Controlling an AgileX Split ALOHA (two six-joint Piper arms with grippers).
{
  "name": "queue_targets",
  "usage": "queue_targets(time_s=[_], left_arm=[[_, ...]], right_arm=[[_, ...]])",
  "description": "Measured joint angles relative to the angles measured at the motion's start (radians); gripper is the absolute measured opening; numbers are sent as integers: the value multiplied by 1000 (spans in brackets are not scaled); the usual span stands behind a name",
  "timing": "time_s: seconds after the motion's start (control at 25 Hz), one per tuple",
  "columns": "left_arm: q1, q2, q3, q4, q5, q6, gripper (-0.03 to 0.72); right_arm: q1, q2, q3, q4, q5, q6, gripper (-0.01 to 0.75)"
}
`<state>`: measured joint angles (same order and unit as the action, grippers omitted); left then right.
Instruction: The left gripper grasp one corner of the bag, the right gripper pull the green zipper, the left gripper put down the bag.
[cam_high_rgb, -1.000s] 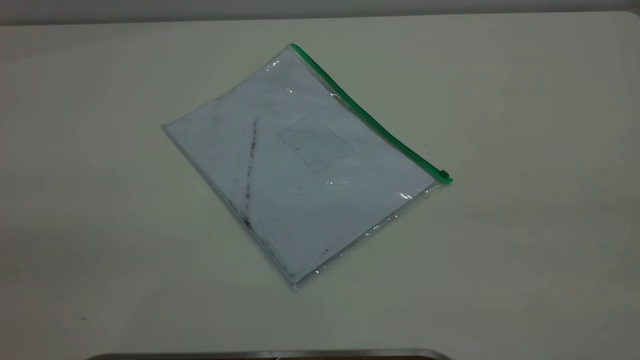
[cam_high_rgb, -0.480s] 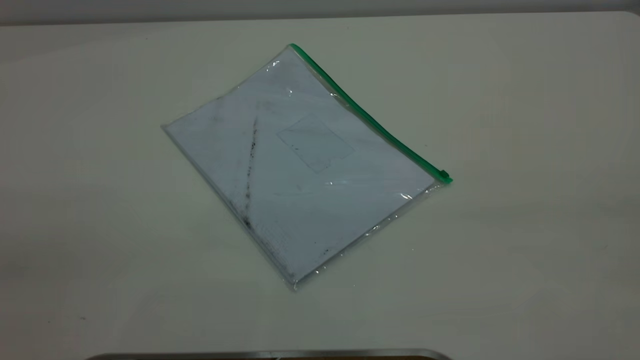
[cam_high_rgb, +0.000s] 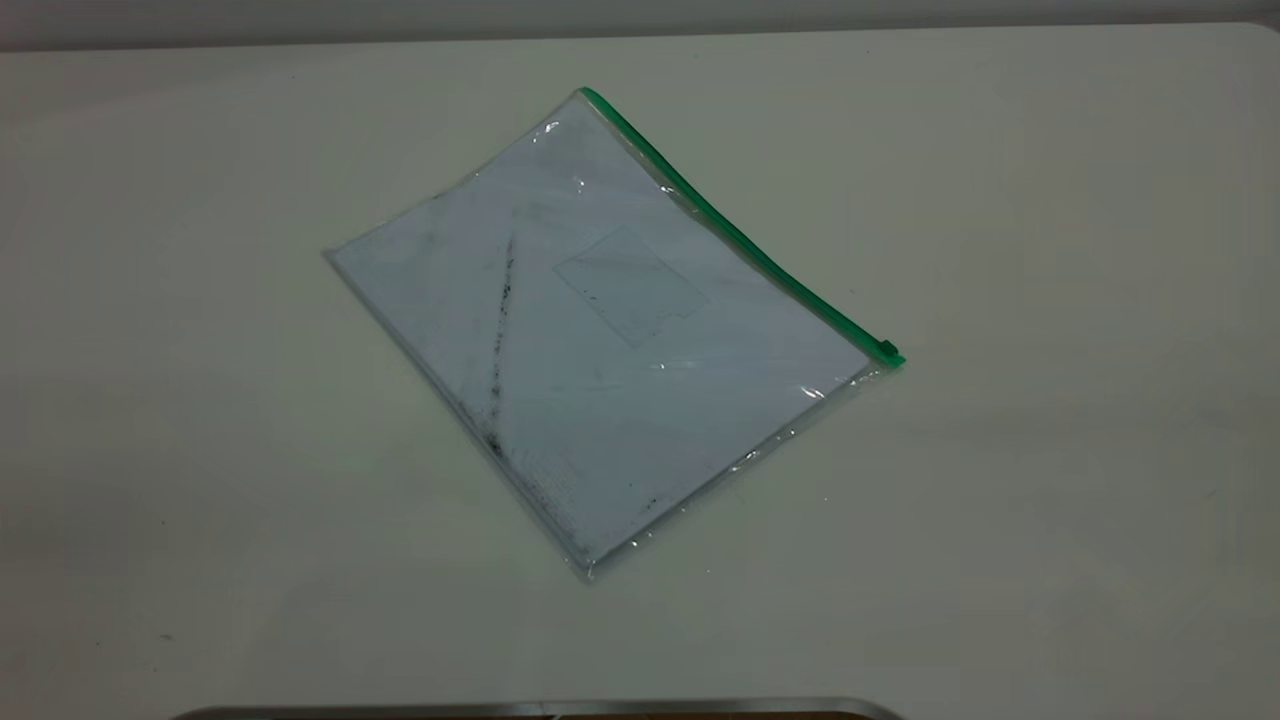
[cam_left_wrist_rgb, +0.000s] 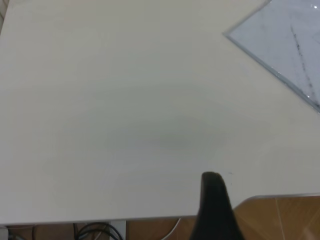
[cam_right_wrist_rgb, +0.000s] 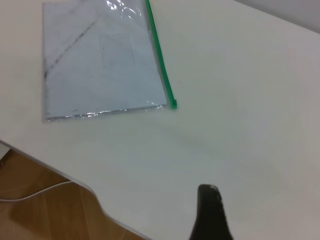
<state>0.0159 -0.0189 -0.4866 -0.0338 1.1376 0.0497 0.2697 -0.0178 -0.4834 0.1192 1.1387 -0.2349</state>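
1. Left end effector (cam_left_wrist_rgb: 212, 200): seen only as a dark wedge in its own wrist view, raised over the near edge of the desk (cam_left_wrist_rgb: 100, 125); cannot tell whether open or closed; holding nothing visible.
2. Right end effector (cam_right_wrist_rgb: 209, 210): likewise one dark wedge in its own wrist view, above bare desk (cam_right_wrist_rgb: 250, 125) near the edge; cannot tell whether open or closed; well apart from the bag (cam_right_wrist_rgb: 100, 65).
3. Below both, past the desk edge: brown wood floor (cam_left_wrist_rgb: 280, 215), with dark cables (cam_left_wrist_rgb: 95, 231) on the left side and a white cable (cam_right_wrist_rgb: 35, 192) on the right.
4. Farther out, near the middle of the desk (cam_high_rgb: 1050, 500): the bag (cam_high_rgb: 600, 330), lying flat and turned diagonally, touched by neither end effector.
5. Looks of the bag: large clear plastic rectangle, glossy glints along the edges, white paper inside, a dark smudge line (cam_high_rgb: 500, 330) running slantwise, a faint small rectangle (cam_high_rgb: 630, 285) beside it.
6. Along the far-right long edge: the green zipper (cam_high_rgb: 735, 235), thin and bright, ending at the corner of the bag (cam_high_rgb: 586, 95) farthest from the camera.
7. At the zipper's other end, toward the right arm: the small green slider tab (cam_high_rgb: 887, 350), also visible from the right wrist (cam_right_wrist_rgb: 173, 104).
8. Nearest the left arm: a plain clear corner (cam_left_wrist_rgb: 227, 36) with no green on it.
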Motion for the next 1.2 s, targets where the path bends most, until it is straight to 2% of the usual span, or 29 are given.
queue_targets(time_s=[0.12,0.32,0.48,0.84,1.2], left_arm=[[0,0,0,0,0,0,590],[0,0,0,0,0,0,590],[0,0,0,0,0,0,590],[0,0,0,0,0,0,590],[0,0,0,0,0,1,590]], right_arm=[[-39,0,0,1,0,0,578],[-234,0,0,1,0,0,578],[-346,0,0,2,0,2,578],[-363,0,0,-80,-1,125,578],[-363,0,0,-88,-4,137,578]])
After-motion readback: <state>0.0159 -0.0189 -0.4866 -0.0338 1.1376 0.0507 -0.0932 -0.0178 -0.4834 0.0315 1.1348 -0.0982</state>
